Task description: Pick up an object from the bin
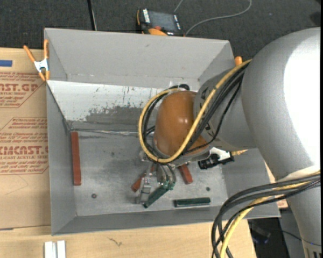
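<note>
Camera view from above: the grey metal bin [130,58] has only a few loose pieces on its floor, and the arm [288,98] comes in from the right, its wrist under a rounded orange cover [175,120] looped with yellow and black cables [145,123]. The gripper [149,186] is low over the front middle of the bin floor, pointing down. Its tip sits right at a short green strip [160,193], which lies tilted, one end toward the front wall and the other up under the gripper. Whether the gripper is spread or pressed together cannot be told from this angle, nor whether it actually has the green strip. Just to the left of the gripper, touching or nearly so, is a small reddish chip [135,185]. On its other side, close by, a short red-brown piece [187,174] lies slanted on the floor. A dark green bar [192,201] lies flat near the front wall, a little to the right of the green strip and apart from it. Well away, along the left wall, a long red-brown stick [75,158] lies straight, running front to back.
</note>
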`<state>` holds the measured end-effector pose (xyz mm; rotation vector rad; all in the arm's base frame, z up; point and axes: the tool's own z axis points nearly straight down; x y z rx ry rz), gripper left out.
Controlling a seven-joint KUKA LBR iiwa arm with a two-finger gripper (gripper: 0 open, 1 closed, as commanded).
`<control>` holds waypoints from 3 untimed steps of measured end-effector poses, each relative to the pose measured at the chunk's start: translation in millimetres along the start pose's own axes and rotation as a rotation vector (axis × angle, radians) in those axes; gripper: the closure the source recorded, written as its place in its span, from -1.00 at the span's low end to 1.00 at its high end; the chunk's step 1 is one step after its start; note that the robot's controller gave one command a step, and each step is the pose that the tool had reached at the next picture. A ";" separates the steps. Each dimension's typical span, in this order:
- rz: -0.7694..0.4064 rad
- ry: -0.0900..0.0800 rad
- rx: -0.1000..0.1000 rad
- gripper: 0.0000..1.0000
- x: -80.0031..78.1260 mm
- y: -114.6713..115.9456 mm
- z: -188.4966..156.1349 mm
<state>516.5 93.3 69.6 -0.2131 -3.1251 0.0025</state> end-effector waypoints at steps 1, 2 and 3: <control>-0.574 -0.011 0.001 -1.00 -25.3 -60.1 -0.3; -0.574 -0.011 -0.001 1.00 -25.2 -58.5 -0.9; -0.679 -0.018 0.002 1.00 -0.2 -72.9 -145.3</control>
